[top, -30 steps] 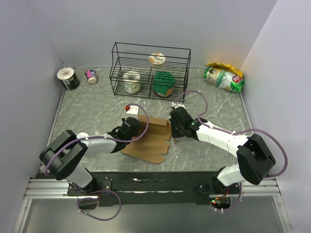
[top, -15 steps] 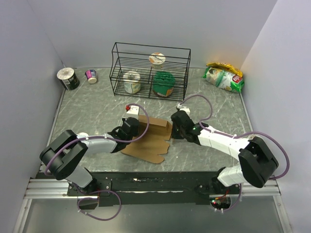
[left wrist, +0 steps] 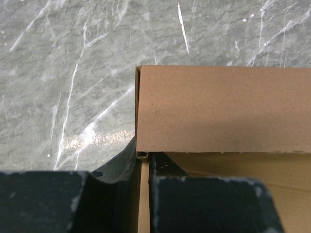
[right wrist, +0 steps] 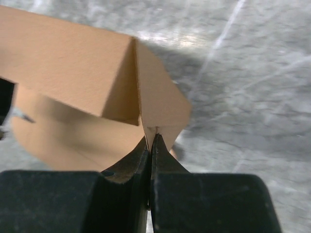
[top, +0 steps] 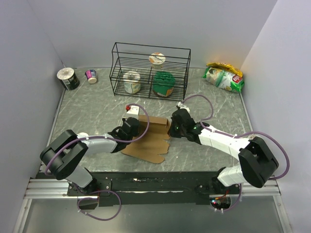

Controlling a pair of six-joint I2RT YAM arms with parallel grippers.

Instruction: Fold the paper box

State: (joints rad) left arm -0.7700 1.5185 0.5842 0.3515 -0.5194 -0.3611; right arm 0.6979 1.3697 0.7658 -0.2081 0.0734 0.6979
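The paper box is a plain brown cardboard sheet, partly folded, in the middle of the grey marble table. Its far panel stands upright and its near flap lies flat. My left gripper is shut on the box's left side wall; in the left wrist view the cardboard edge runs between the fingers below the upright panel. My right gripper is shut on the box's right end flap; in the right wrist view the flap is pinched at its lower tip by the fingertips.
A black wire rack with two cups and a green tub stands behind the box. A black tub with a white lid and a small cup sit at the back left, a snack bag at the back right. The small white and red thing just behind the box is part of my left gripper's wrist.
My right gripper has shifted a little at the box's right end and stayed shut. The left gripper has held still on the left wall.
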